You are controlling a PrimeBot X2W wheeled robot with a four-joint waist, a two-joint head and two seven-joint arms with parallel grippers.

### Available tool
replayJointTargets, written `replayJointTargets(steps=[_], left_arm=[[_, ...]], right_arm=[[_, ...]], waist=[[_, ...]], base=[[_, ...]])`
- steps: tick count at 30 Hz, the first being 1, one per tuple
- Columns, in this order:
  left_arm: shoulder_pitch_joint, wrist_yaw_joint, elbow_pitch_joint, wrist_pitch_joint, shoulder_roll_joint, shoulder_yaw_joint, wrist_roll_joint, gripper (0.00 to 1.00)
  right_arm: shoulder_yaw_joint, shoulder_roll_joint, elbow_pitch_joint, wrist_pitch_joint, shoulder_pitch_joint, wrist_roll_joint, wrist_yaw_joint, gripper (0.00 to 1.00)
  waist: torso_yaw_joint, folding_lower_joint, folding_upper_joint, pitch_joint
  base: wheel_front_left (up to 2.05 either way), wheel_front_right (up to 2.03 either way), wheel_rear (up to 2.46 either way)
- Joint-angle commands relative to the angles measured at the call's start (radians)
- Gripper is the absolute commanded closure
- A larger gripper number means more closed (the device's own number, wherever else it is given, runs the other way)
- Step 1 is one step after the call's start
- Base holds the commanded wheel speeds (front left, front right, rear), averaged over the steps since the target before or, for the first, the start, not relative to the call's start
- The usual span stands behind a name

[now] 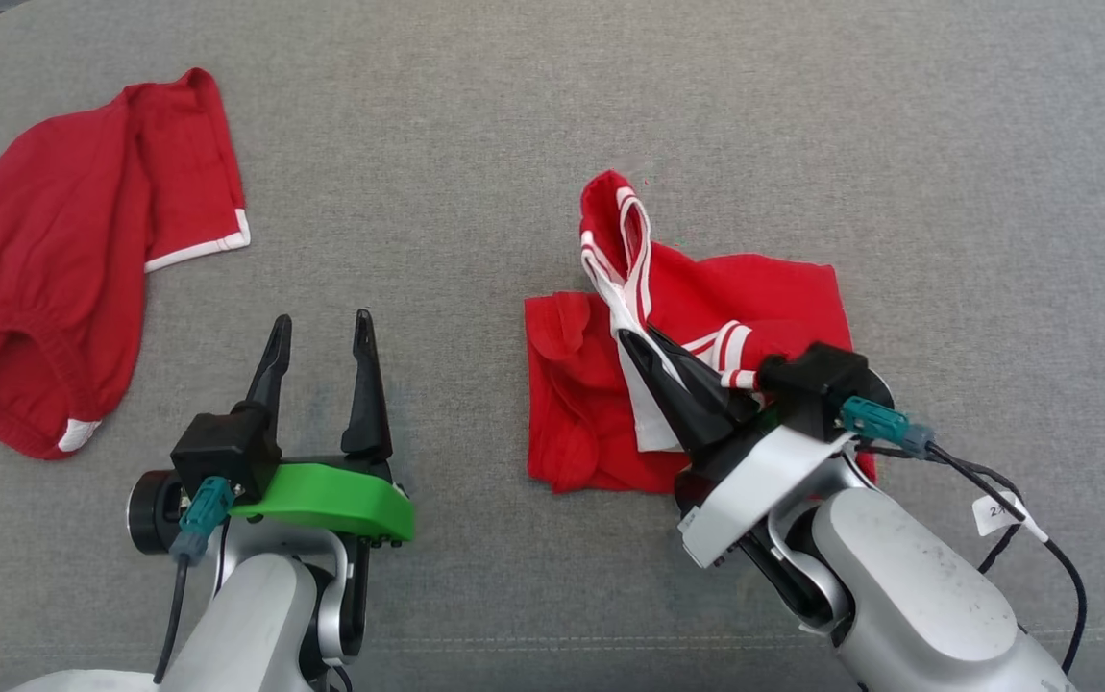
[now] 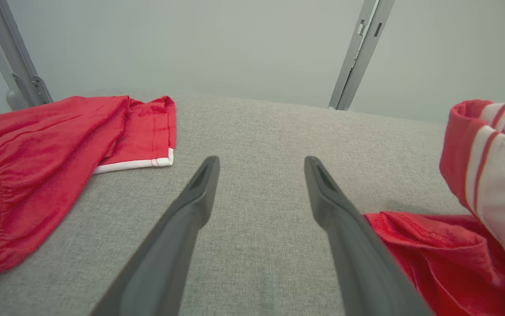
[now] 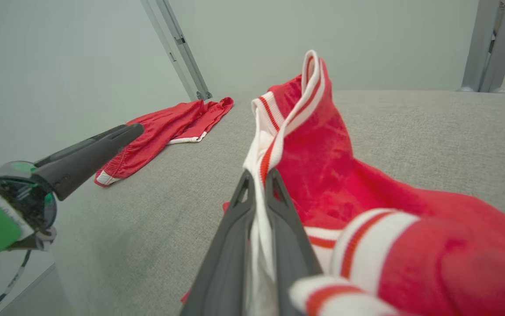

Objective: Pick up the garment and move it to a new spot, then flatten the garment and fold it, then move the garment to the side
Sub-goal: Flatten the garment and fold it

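Red shorts lie crumpled at the far left of the grey table, their left edge cut off by the head view's frame and their elastic waistband plain from the left wrist. Just right of them the left pincer hovers over bare cloth on a pale forearm rising from the bottom edge, its dark fingers spread wide, pointing up the table and holding nothing. Right of centre lies the garment, red with white striped trim, partly heaped on the table and partly lifted in a loop; its lower right corner is hidden under the right arm's wrist, and the left wrist view cuts it off at the frame edge. The right pincer, angled up and leftward from the lower right, is clamped on the garment's white trim. The right wrist view shows that strip pinched between the nearly touching fingers, a detail hard to read from the head. Metal posts behind the table appear from the wrists.
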Motion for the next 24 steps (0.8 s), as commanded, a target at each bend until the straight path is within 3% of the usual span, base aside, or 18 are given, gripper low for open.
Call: replayJointTargets(steps=[1,5,6,7,8,16,20,24], left_arm=[[-0.014,-0.005,0.002,-0.003,-0.002,0.003,0.003,0.00],[-0.012,-0.009,0.005,-0.004,-0.009,0.003,0.008,0.00],[-0.012,-0.009,0.005,-0.004,-0.011,0.004,0.010,0.00],[-0.011,-0.009,0.005,-0.004,-0.013,0.005,0.012,0.00],[-0.010,-0.009,0.007,-0.004,-0.013,0.007,0.013,0.00],[-0.002,-0.015,0.013,-0.004,-0.012,0.018,0.022,0.00],[0.004,-0.011,0.015,-0.004,-0.006,0.020,0.023,0.00],[0.007,-0.003,0.007,-0.001,0.006,0.024,0.025,0.00]], right_arm=[[0.006,0.002,0.011,-0.010,-0.015,0.004,-0.001,1.00],[0.034,0.013,0.099,-0.022,-0.043,0.036,-0.001,1.00],[0.047,0.017,0.113,-0.023,-0.049,0.041,-0.001,0.69],[0.052,0.023,0.124,-0.028,-0.054,0.052,-0.001,0.07],[0.060,0.023,0.131,-0.033,-0.060,0.056,-0.001,0.00],[0.151,0.034,0.030,-0.068,-0.047,0.105,-0.001,0.00],[0.121,0.007,-0.123,-0.091,-0.010,0.118,-0.001,0.00],[0.009,-0.015,-0.244,-0.098,0.031,0.100,-0.001,0.00]], waist=[[0.025,-0.0001,0.0000,0.004],[0.043,-0.0001,0.0000,0.012],[0.045,-0.0001,0.0000,0.015],[0.046,-0.0001,0.0000,0.016],[0.046,-0.0001,0.0000,0.018],[0.021,-0.0001,0.0000,0.013],[-0.005,-0.0001,0.0000,-0.004],[-0.028,-0.0001,0.0000,-0.017]], base=[[0.00,0.00,0.00],[0.00,0.00,0.00],[0.00,0.00,0.00],[0.00,0.00,0.00],[0.00,0.00,0.00],[0.00,0.00,0.00],[0.00,0.00,0.00],[0.00,0.00,0.00]])
